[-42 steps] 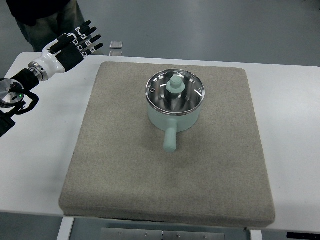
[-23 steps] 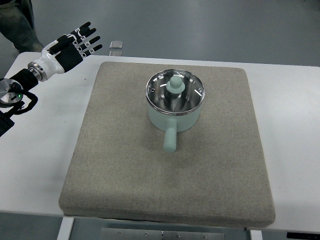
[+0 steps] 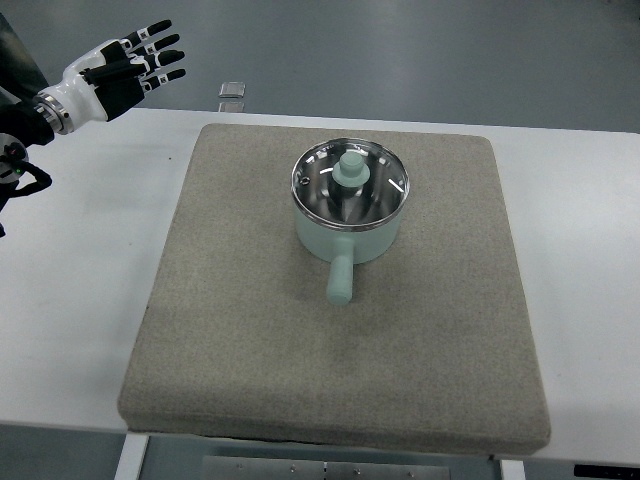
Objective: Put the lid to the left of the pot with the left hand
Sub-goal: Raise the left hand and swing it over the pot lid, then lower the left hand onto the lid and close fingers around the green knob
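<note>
The pot stands upright on the far middle of a grey mat, its stubby handle pointing straight toward the near edge, so its long axis runs from far to near. The lid sits flat on the pot's rim, glass with a metal band, its pale green knob standing up in the middle. The mat covers most of the white table and its corners are rounded; the pot is well in from all four edges. To the left of the pot the mat lies bare all the way to its left edge, and beyond that runs a broad strip of bare tabletop. The right and near parts of the mat are bare too. The left hand hangs at the far left corner, above the table's far edge and well apart from the pot, its fingers stretched out and spread, pointing right and holding nothing. On the floor past the far edge, near the fingertips, lies a small square metal plate.
</note>
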Tool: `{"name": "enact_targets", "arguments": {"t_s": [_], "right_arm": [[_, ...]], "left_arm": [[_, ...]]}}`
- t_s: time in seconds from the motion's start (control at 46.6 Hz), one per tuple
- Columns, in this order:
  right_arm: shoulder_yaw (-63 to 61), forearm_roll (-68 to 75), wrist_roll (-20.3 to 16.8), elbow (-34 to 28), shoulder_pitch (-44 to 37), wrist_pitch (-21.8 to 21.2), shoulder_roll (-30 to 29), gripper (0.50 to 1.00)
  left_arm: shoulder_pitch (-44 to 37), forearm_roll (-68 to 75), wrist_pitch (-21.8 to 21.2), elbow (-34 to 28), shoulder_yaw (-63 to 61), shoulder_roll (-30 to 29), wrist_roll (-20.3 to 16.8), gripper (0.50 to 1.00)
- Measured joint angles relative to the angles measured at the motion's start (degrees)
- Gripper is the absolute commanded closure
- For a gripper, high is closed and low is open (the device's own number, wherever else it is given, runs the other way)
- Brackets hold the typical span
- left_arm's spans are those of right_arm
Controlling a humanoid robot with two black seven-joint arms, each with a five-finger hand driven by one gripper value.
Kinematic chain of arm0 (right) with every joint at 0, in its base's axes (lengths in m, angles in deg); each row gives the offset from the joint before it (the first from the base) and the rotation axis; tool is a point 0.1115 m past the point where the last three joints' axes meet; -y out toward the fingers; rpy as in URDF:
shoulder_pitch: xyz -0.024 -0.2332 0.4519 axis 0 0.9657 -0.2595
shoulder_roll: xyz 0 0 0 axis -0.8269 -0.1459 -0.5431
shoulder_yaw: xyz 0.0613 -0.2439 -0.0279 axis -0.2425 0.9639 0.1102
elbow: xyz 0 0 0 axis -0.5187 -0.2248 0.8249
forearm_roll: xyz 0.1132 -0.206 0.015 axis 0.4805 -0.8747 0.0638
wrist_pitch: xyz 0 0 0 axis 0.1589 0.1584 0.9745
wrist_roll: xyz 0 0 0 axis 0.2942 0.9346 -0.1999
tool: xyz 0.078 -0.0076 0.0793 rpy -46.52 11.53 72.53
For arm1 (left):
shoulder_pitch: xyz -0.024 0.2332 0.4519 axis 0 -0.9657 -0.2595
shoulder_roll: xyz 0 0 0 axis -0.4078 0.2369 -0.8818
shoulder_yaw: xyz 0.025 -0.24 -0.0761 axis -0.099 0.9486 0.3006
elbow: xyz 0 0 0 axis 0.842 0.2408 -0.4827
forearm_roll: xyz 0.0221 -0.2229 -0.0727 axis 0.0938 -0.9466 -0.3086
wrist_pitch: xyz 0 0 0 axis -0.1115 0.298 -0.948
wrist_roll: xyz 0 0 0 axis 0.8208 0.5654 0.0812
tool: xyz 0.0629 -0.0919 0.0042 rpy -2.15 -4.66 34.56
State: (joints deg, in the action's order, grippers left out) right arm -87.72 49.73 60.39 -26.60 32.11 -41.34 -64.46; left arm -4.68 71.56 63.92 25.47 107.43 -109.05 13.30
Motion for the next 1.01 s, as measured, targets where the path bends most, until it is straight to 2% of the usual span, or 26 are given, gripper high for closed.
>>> {"name": "enact_targets", "arguments": {"t_s": [0.15,0.365,0.601,0.73,1.009], "right_arm": [[0.0,0.0,0.0,0.0,0.0,0.0,0.0,0.576],[0.0,0.0,0.0,0.0,0.0,0.0,0.0,0.576],[0.0,0.0,0.0,0.0,0.0,0.0,0.0,0.576],[0.0,0.0,0.0,0.0,0.0,0.0,0.0,0.576],[0.0,0.0,0.0,0.0,0.0,0.0,0.0,0.576]], "left_arm": [[2.1,15.4,0.0,6.0,0.1,-0.3,-3.6,0.514],[8.9,39.4,0.0,12.2,-0.1,-0.6,-3.8,0.519],[14.4,54.6,0.0,20.0,-2.6,-0.2,-3.8,0.519],[16.3,63.6,0.0,21.9,-3.5,1.2,-3.8,0.519],[17.9,78.9,0.0,22.3,-6.3,9.9,-3.8,0.519]]}}
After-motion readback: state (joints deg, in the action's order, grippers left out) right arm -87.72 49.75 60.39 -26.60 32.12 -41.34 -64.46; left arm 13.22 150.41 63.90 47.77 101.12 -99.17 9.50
